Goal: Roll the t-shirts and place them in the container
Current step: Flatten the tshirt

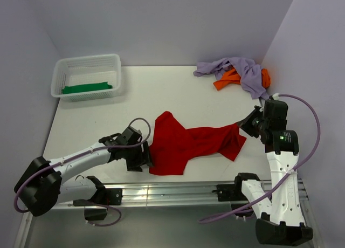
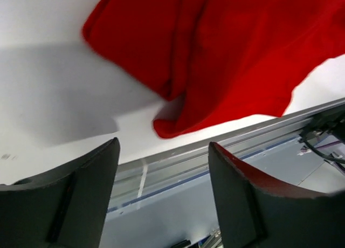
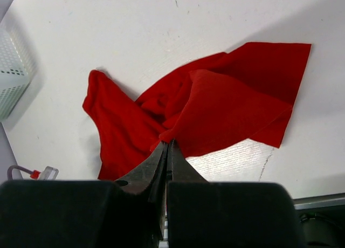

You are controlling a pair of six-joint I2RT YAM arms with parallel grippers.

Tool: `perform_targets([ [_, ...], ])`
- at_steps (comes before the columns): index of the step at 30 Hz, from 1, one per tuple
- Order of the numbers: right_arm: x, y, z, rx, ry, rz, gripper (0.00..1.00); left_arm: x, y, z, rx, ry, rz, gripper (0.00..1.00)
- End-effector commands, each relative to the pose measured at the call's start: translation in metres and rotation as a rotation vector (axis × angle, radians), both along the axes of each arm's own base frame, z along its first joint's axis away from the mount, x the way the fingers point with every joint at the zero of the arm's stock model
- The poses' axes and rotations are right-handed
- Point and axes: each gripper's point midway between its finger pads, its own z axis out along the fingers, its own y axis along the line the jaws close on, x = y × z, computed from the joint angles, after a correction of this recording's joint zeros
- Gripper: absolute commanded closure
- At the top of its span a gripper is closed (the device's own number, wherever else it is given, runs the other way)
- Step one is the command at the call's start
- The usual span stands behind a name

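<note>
Red t-shirt (image 1: 188,143) lies bunched mid-table, held at its right end only.

Likely trouble, as I judge it: with one twisted fold held and the rest crumpled, a pull would drag the whole shirt instead of flattening it, and any roll begun so would come out lopsided. The right gripper (image 3: 167,146) has its jaws pressed together on a fold of the cloth, and its arm rises from the near-right base and leans in. The left gripper (image 2: 163,151) sits low just beside the shirt's near-left hem, jaws wide apart and holding nothing, its arm stretched flat. A green tee (image 1: 86,88) lies in the basket (image 1: 121,81) far left, and lavender (image 1: 245,70) and orange (image 1: 225,82) tees are heaped far right.
</note>
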Motion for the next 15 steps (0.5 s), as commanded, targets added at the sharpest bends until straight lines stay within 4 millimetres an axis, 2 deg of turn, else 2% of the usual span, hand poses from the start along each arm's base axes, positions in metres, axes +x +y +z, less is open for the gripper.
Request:
perform_targets([
  [1, 0.004, 0.001, 0.01, -0.015, -0.061, 0.019, 1.0, 0.016, -0.022, 0.01, -0.088, -0.075, -0.009, 0.29],
  [6, 0.003, 0.002, 0.01, -0.015, -0.065, 0.026, 1.0, 0.02, -0.031, 0.009, -0.109, -0.13, -0.061, 0.39],
  [7, 0.002, 0.002, 0.01, -0.017, -0.065, 0.028, 1.0, 0.019, -0.031, 0.007, -0.109, -0.131, -0.069, 0.45],
  [12, 0.0, 0.002, 0.011, -0.018, -0.067, 0.033, 1.0, 0.011, -0.029, 0.006, -0.123, -0.147, -0.088, 0.45],
  [15, -0.001, 0.004, 0.009, -0.015, -0.065, 0.038, 1.0, 0.006, -0.025, 0.004, -0.13, -0.166, -0.107, 0.42],
])
